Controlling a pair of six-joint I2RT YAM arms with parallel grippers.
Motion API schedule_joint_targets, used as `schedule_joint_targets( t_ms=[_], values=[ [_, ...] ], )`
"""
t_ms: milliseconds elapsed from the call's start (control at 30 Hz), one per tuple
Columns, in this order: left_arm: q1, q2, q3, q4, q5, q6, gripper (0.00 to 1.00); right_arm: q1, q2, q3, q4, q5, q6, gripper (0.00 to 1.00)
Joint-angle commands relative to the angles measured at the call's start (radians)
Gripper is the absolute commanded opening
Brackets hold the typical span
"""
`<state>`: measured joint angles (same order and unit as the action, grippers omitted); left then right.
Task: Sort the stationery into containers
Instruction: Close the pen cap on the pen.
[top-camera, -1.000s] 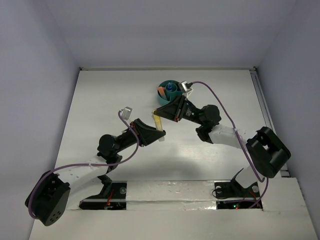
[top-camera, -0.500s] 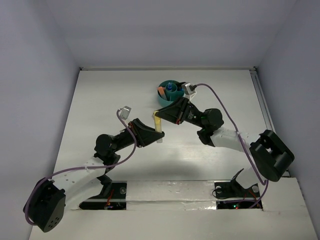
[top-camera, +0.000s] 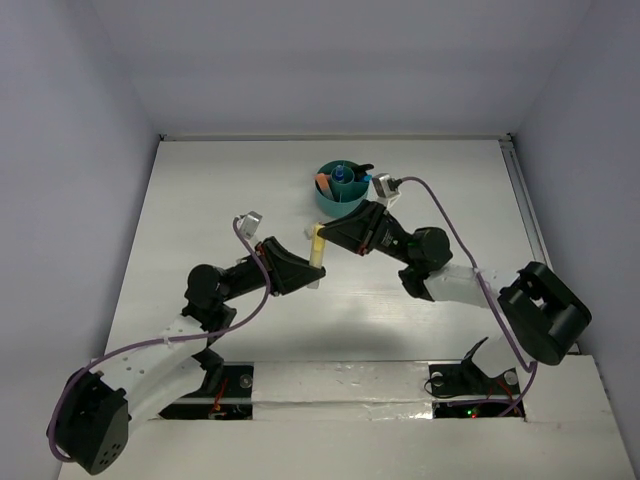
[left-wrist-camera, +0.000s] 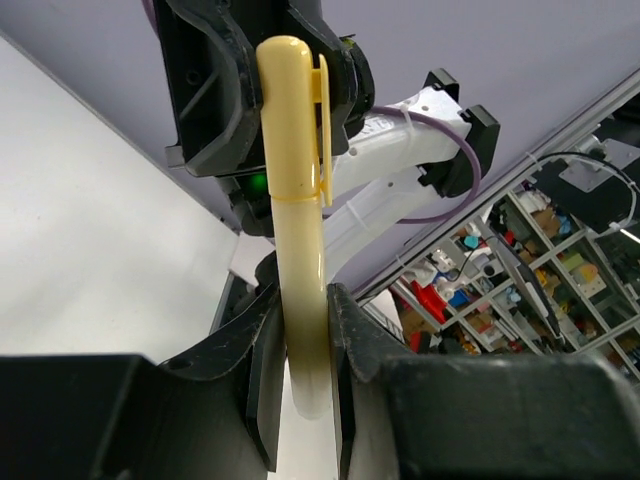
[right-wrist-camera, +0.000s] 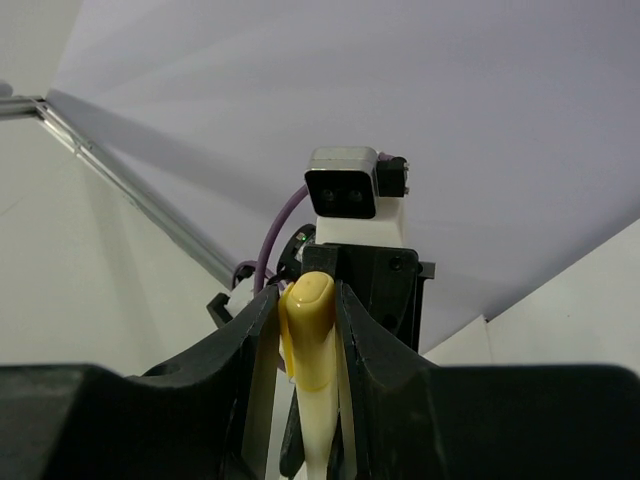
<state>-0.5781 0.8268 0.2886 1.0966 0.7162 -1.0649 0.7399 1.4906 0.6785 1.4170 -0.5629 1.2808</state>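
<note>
Yellow pen (left-wrist-camera: 297, 200) in left claw (left-wrist-camera: 298, 310), right claw (right-wrist-camera: 306, 300)

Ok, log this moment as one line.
pen: yellow, held at both ends | left jaws: shut on pen | right jaws: shut on pen | cup: items inside

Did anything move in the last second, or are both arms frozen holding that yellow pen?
The right gripper drew back slightly from the teal cup, uncovering its rim, and the left arm's elbow swung nearer. Right and left gripper stayed shut on the yellow pen, which barely shifted. The cup stayed put.
</note>
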Motion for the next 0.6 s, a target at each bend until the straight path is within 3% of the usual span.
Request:
schedule_joint_targets(
  t_ms=[0,200,333,567],
  values=[
    [0.064,-0.055,0.159,0.276,-0.161,0.037,0.00,0.039,0.000,-0.108,0.206,-0.212,-0.066,0.00],
    [0.126,-0.025,0.187,0.298,-0.127,-0.007,0.00,0.076,-0.090,-0.152,-0.036,-0.204,-0.244,0.00],
    [0.149,0.012,0.193,0.351,-0.115,-0.047,0.00,0.111,-0.156,-0.160,-0.323,-0.141,-0.389,0.00],
    [0.149,0.069,0.208,0.385,-0.098,-0.069,0.00,0.165,-0.171,-0.151,-0.515,-0.063,-0.498,0.00]
  ],
)
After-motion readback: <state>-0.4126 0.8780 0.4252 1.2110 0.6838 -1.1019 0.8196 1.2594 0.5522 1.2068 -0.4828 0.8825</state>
